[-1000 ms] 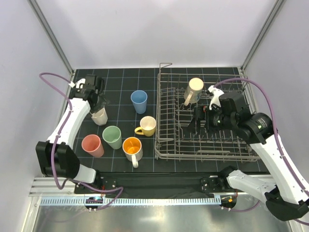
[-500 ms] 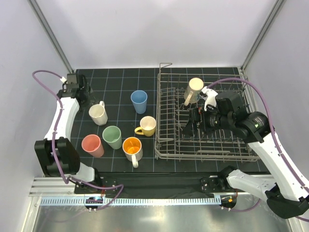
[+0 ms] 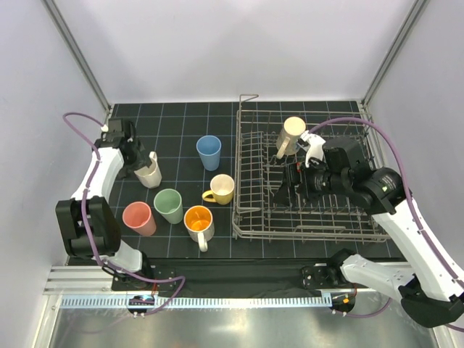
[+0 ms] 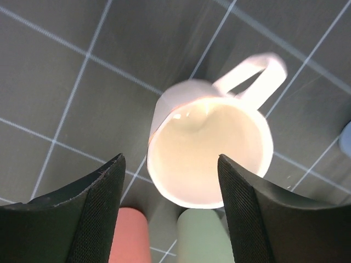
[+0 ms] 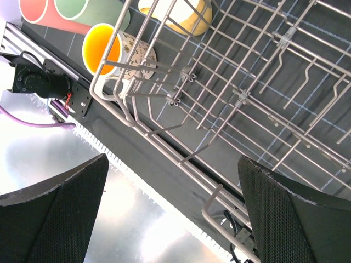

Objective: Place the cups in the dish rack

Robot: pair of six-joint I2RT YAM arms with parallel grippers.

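Left gripper (image 4: 170, 160) brought back over white mug (image 4: 211, 150), fingers (image 4: 93, 213) spread wide, mug upright, mouth facing gripper, handle (image 4: 255, 76) pointed away.

No text is readable (the orange-lined mug (image 5: 109, 49) bears only blurred print).

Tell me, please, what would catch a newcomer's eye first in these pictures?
The big wire rack on the right draws the eye first, with a single cream cup in its far part and the open right gripper above its middle. To its left, six bright cups sit on the dark mat. The open left gripper hovers over the white mug.
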